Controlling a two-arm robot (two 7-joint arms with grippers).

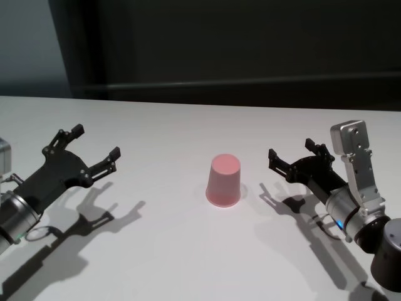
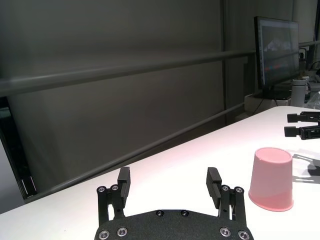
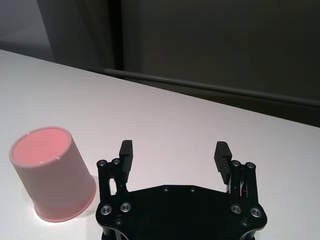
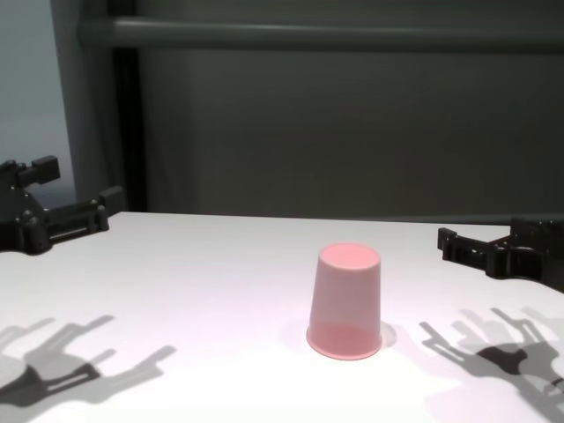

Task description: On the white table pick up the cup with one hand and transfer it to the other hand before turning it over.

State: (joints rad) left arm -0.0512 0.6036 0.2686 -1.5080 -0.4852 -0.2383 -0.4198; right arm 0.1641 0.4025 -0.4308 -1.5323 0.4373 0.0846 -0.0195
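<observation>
cup [image 1: 223, 180] on table [image 1: 188, 263] | left claw [image 1: 95, 142] left | right claw [image 1: 293, 157] right

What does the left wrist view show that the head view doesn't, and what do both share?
Only the left wrist view: a dark monitor beyond the table's far end, and a white bottle beside it.

Only the head view: the right arm's silver wrist bracket, and both arms' shadows on the matte white table.

Both: the plain pink handleless cup, standing upside down on its rim, untouched, between the open left gripper and the open right gripper.
</observation>
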